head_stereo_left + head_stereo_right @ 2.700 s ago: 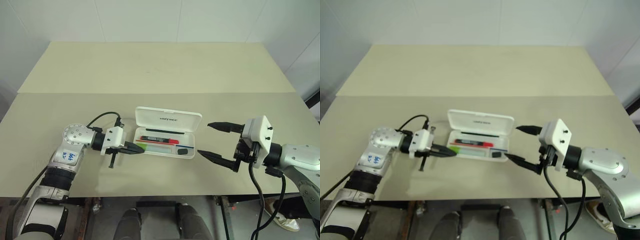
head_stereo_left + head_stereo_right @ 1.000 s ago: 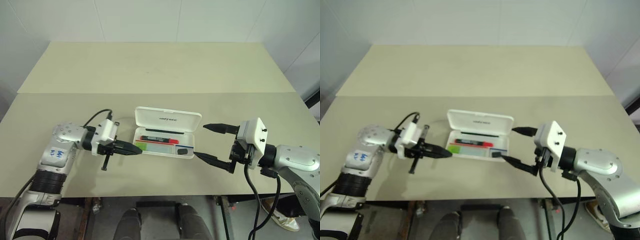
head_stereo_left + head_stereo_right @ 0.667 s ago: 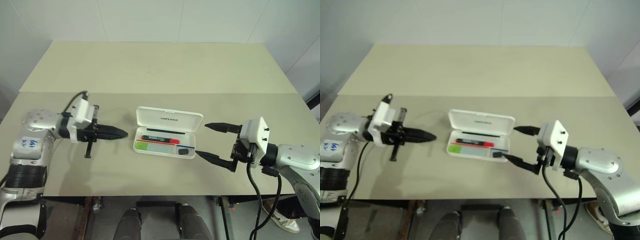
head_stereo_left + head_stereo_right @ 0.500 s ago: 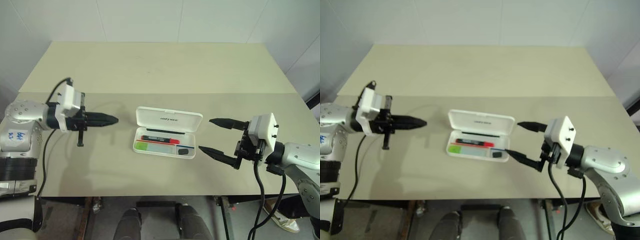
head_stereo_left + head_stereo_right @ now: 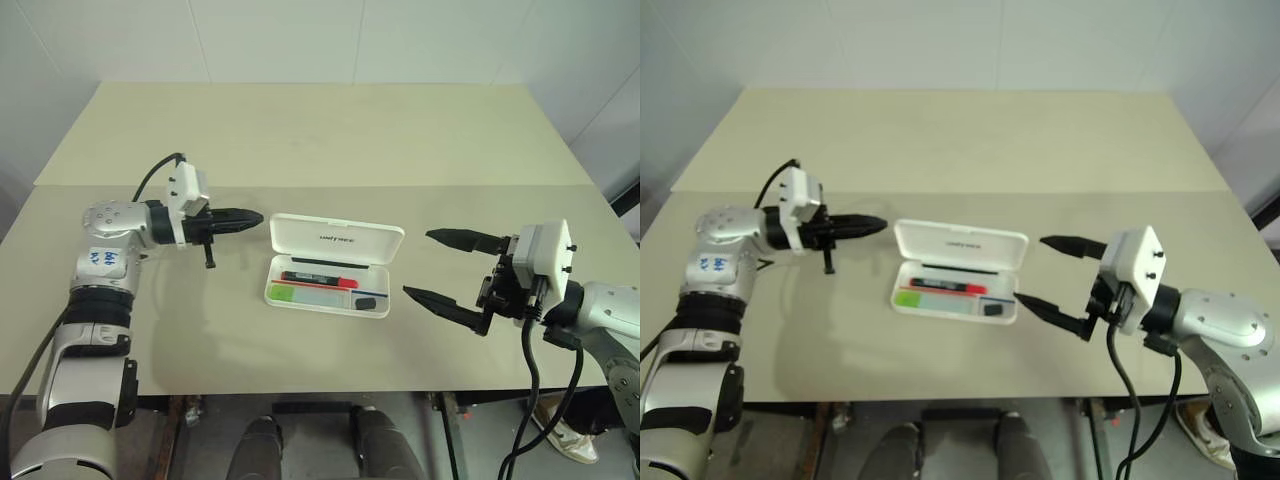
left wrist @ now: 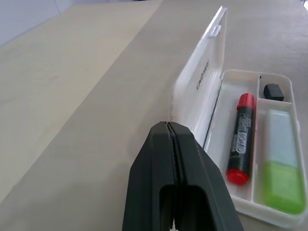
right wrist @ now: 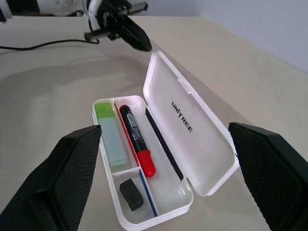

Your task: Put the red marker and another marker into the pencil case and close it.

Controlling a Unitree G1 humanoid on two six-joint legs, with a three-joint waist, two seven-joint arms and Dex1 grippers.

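Observation:
The white pencil case (image 5: 325,310) lies open at mid-table, its lid (image 5: 337,238) leaning back. In its tray lie the red marker (image 5: 318,279), black with red ends, and another marker (image 5: 295,294) with a lime-green cap. The left wrist view shows both, the red marker (image 6: 241,137) beside the green one (image 6: 280,178). My left gripper (image 5: 255,217) is shut and empty, pointing level at the lid's rear left corner, a short gap away. To the case's right hovers my right gripper (image 5: 418,263), wide open with nothing between its fingers.
A small black block (image 7: 131,194) sits in the tray's right end, and a thin red-and-blue line runs along the tray. A black pen lies along the hinge side. A seam (image 5: 420,185) joins a second table behind. Bare tabletop surrounds the case.
My left gripper, still shut, left the case's front left end, swung out left and upward, and now points at the lid's rear left corner. My right gripper drew back slightly rightward and rose.

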